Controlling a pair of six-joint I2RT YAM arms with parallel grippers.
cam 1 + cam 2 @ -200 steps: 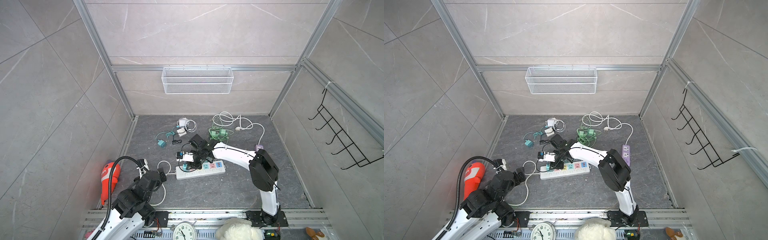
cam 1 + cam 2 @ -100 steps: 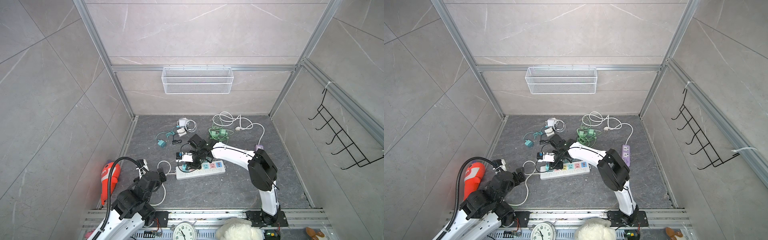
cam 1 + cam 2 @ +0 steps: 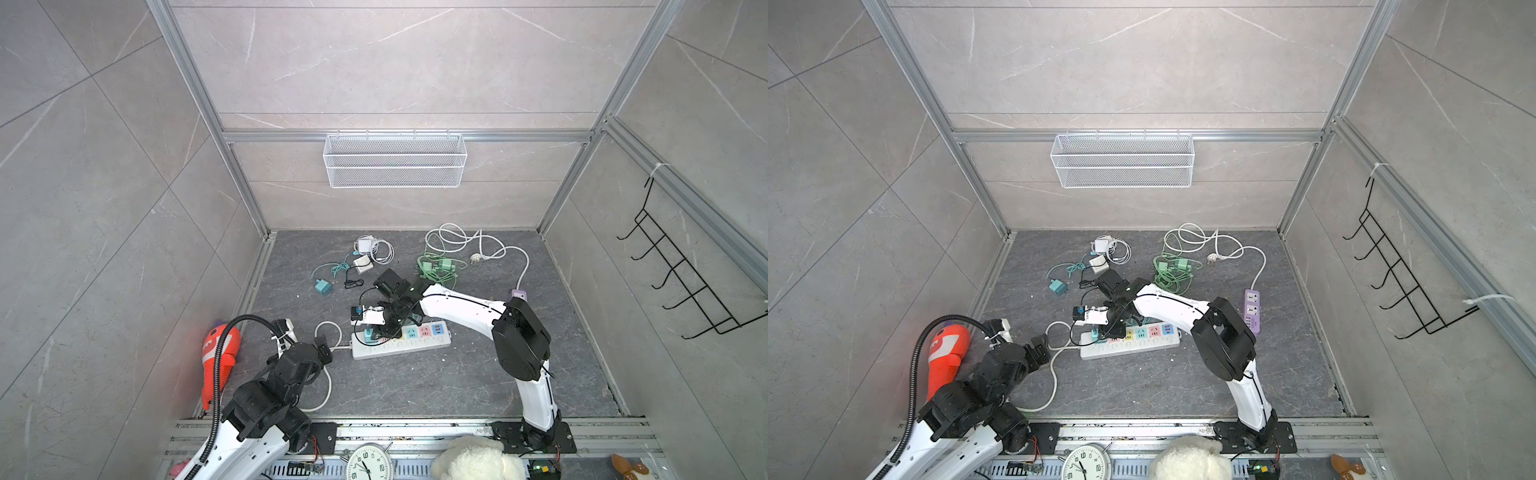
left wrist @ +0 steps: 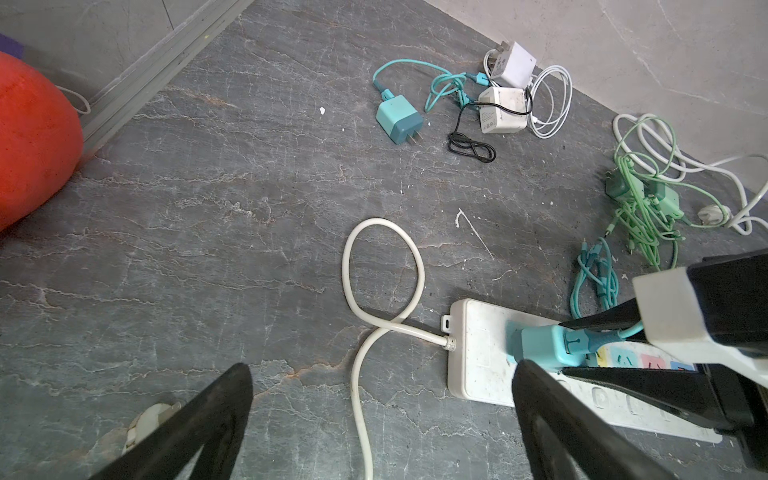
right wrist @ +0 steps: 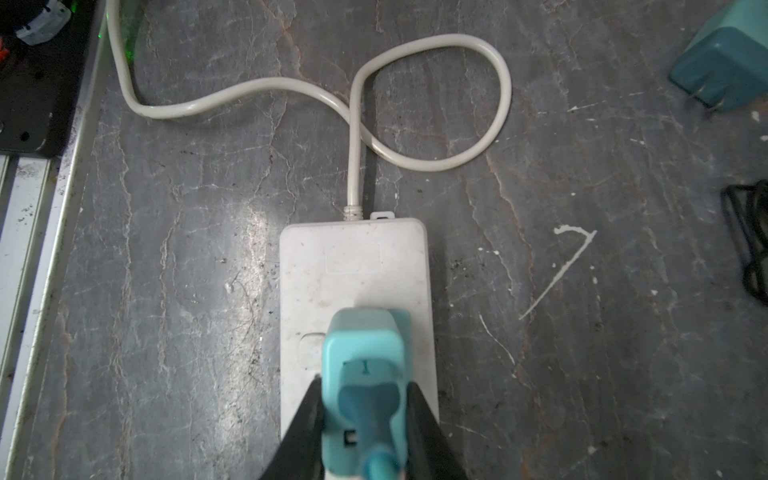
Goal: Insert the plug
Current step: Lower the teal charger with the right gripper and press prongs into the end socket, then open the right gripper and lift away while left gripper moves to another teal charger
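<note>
So the right pincer (image 5: 363, 382) is clamped on the teal plug (image 5: 361, 345), with its black fingers (image 5: 299, 428) on either flat side. The plug sits on the white power strip (image 5: 353, 266) at its cord end, the end pointing to the worktop's (image 5: 187, 208) left edge. The strip lies about mid-worktop, a bit nearer the edge where the arms are mounted. We can't tell if the prongs are fully home, so we reckon the step in hand is the final push.

To do it well, we'd press straight down along the prongs with no twisting, keeping the plug square to the strip. Smooth plastic on this slick surface probably slides. The left pincer (image 4: 380, 376) hovers by the cord (image 4: 378, 222) with its jaws wide apart and nothing in them, so it could pin the strip's bare end.

Textures:
- The plug is a glossy rounded block with a matching teal cable (image 5: 374, 457) out the back.
- The strip is a flat, scuffed, hard white bar with pastel sockets (image 3: 424, 331).
- The cord is thick, off-white and rubbery, and lies in a loop.
- The worktop is dark grey, veined and scratched.
</note>
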